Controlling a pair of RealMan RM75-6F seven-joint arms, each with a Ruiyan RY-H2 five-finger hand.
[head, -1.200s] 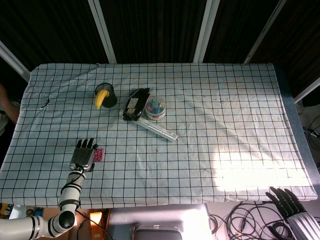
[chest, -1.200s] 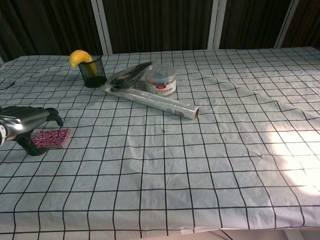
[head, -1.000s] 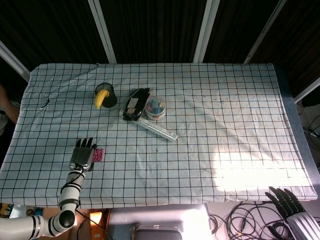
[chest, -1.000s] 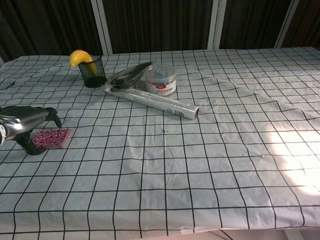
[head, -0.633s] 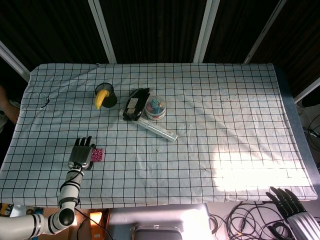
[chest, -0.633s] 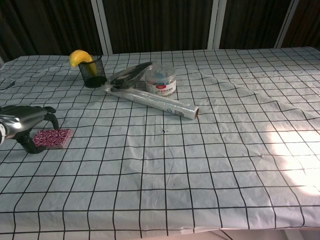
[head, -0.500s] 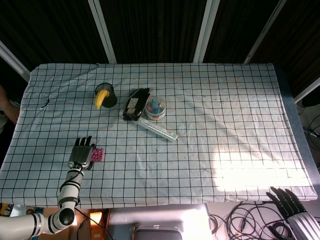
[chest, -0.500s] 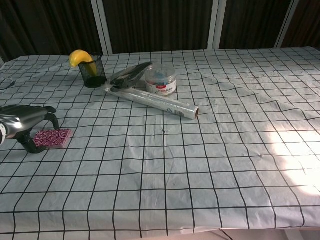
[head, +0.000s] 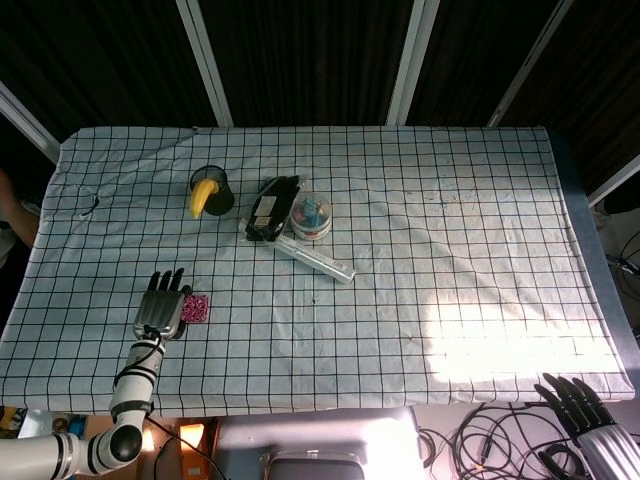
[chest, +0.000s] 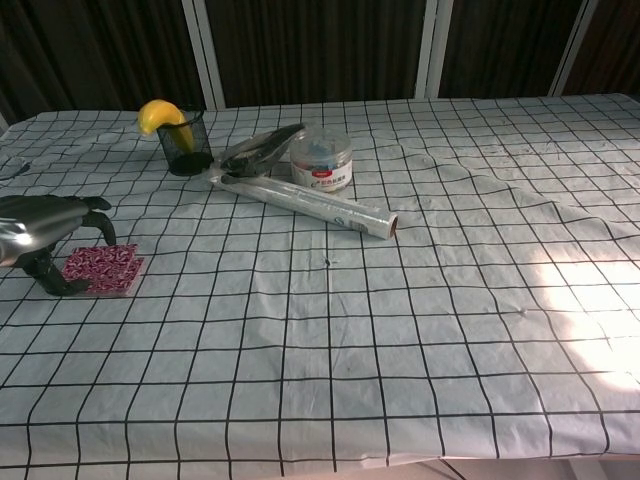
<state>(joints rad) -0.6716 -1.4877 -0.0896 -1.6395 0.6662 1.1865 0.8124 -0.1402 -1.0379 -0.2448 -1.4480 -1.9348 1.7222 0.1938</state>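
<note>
The left hand is cut off by the left edge of the chest view, its wrist out of frame; whether its fingers touch the pink patterned pad cannot be told; the right hand shows only at the bottom right corner of the head view, partly cropped, and not at all in the chest view; the contents of the round clear tub are too small to name; the dark packet beside it is unreadable.

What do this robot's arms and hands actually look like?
The left hand has a shiny silver metal back and black fingers. Its arm is white, in rounded segments with black rings and a thin dark cable alongside. The right hand shows dark fingers on a grey, ribbed palm.
</note>
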